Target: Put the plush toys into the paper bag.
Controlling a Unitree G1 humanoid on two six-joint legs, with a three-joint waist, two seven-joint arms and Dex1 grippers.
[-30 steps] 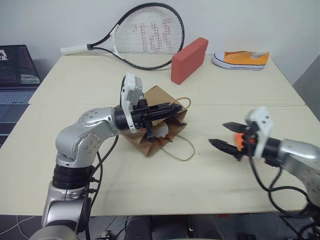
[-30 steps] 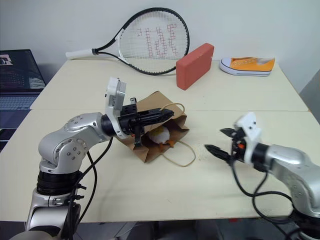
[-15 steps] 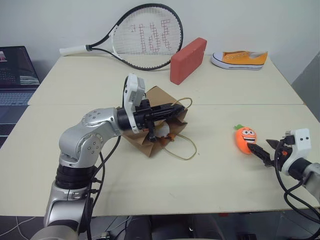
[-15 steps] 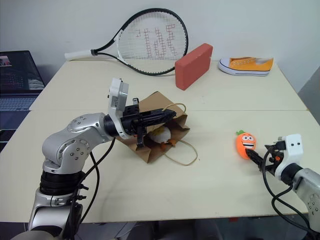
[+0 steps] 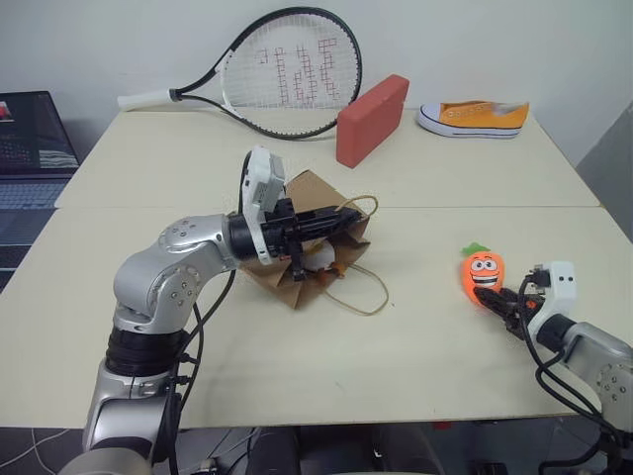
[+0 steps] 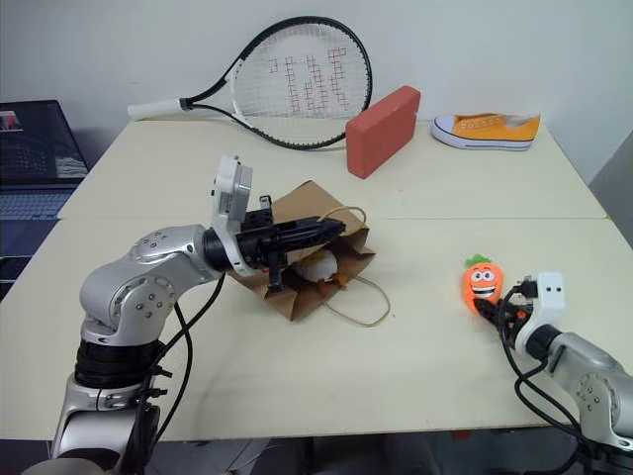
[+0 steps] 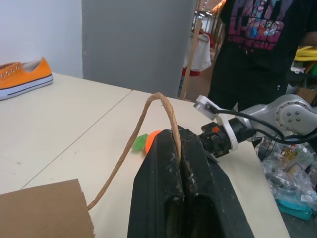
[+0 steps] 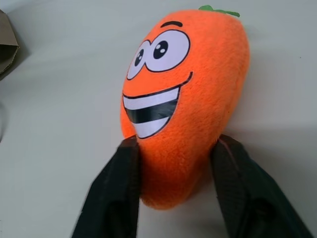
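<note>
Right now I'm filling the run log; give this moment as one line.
left gripper: shut on bag handle | right gripper: closing on carrot plush | egg plush: in paper bag

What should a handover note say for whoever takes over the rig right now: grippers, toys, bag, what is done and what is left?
Left gripper: shut on one handle of the paper bag, holding its mouth up.
Right gripper: fingers on both sides of the carrot toy, which lies on the table to the bag's right.
Done: egg toy is inside the bag.
Left: lift the carrot, put it in the bag.
</note>
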